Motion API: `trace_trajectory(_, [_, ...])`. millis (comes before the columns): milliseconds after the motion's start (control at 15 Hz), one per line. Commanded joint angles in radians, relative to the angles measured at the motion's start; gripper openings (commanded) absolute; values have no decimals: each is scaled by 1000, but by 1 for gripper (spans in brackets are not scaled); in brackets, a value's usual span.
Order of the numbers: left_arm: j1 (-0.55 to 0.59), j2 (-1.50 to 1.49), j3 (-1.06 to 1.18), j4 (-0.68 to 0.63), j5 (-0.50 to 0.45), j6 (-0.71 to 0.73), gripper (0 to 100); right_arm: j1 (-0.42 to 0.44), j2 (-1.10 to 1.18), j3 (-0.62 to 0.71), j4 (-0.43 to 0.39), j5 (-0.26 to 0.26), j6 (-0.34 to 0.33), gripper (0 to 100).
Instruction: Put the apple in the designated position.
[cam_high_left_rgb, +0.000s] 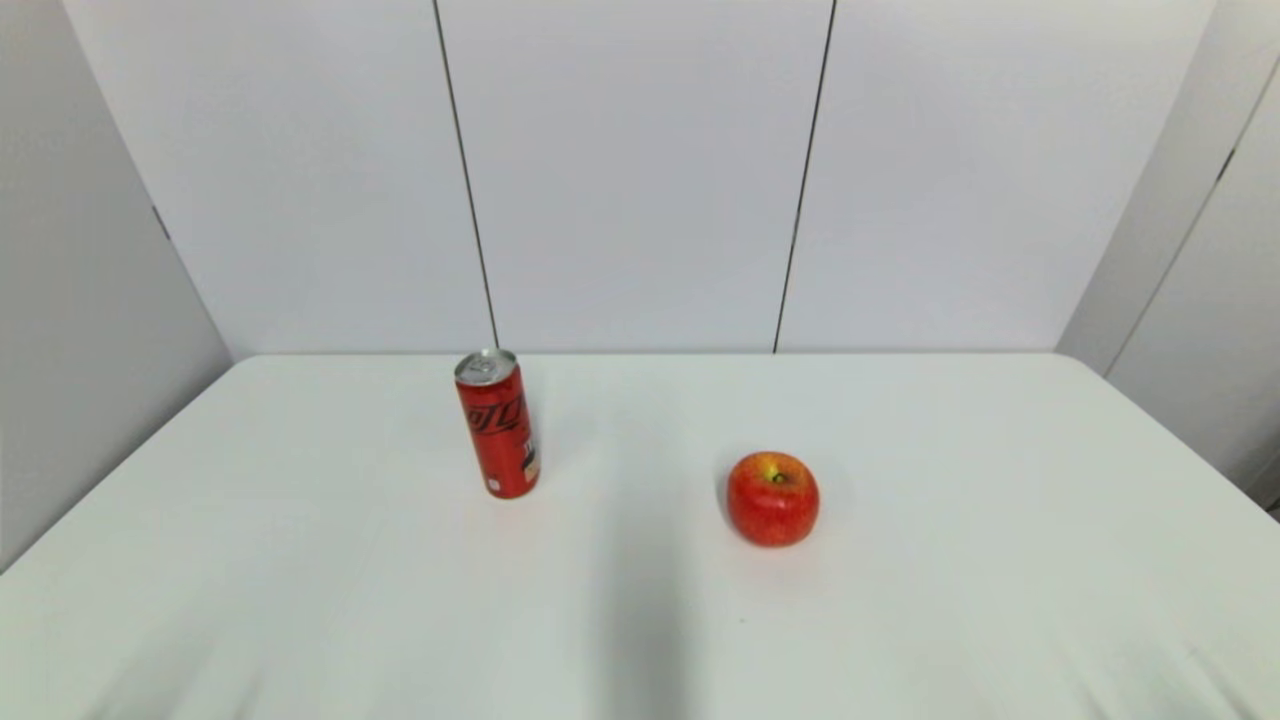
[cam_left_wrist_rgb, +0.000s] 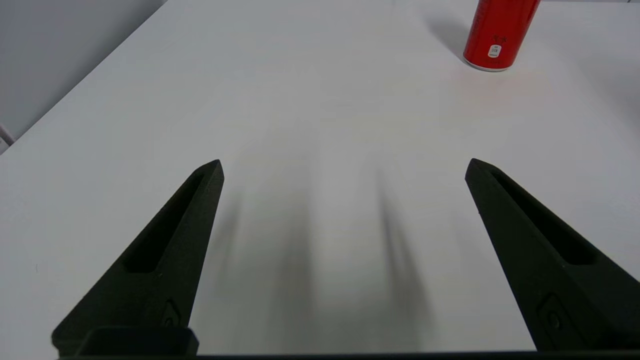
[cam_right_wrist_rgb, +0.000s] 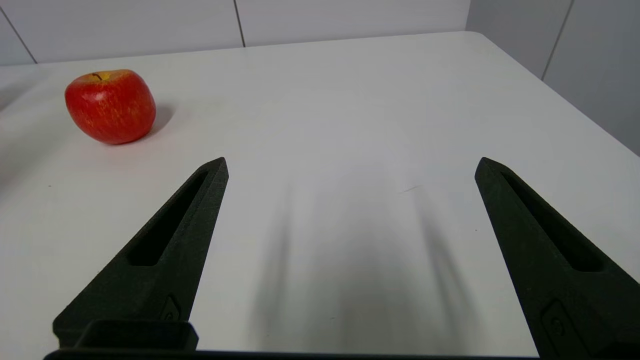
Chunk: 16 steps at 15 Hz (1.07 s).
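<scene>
We hold both grippers, left (cam_left_wrist_rgb: 342, 167) and right (cam_right_wrist_rgb: 350, 165), spread wide and empty, while the apple (cam_high_left_rgb: 772, 498) sits right of center, well apart from the can (cam_high_left_rgb: 497, 423), likely awaiting pickup.

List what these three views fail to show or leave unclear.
- Both arms: outside the head view; only each wrist view shows its own gripper, left gripper and right gripper, jaws wide apart.
- The can: its top is cut off by the edge of the left wrist view; its label cannot be read in the head view.
- The designated position: no marker shows on the table around the apple.
</scene>
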<state>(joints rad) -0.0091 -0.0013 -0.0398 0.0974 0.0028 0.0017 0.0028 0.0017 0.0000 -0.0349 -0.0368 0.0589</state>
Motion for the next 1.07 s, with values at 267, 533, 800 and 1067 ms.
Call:
trace_trajectory(267, [1,1,5,-21,-1,-11,100,0,1,11,0,0,-1,100])
trace_trajectory(533, [-8,241,-193,-113,-76,31,100,0,1,11,0,0,2,100])
trace_trajectory(800, [-86,569,-407,-130,-438,231,100,0,1,12,0,0,-1,100])
trace_trajectory(1067, [-127,833,-476,-128,-738,551,100,0,1,11,0,0,-1,100])
